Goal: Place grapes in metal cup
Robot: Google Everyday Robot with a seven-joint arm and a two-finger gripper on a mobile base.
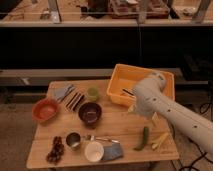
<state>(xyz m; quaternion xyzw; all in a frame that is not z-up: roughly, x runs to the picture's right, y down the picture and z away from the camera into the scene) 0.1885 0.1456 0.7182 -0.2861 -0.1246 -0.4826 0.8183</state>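
The grapes (56, 149), a dark purple-red bunch, lie at the table's front left corner. The metal cup (73, 140) stands upright just right of them, close but apart. My white arm (160, 107) reaches in from the lower right and bends over the yellow bin's near edge, far right of both. My gripper's open fingertips show below the arm's end.
A white round cup (93, 150) and a blue cloth (112, 151) sit right of the metal cup, with a utensil (102, 138) behind. A dark bowl (90, 112), orange bowl (45, 109), green cup (92, 93), green pepper (144, 137) and yellow bin (122, 75) are also on the table.
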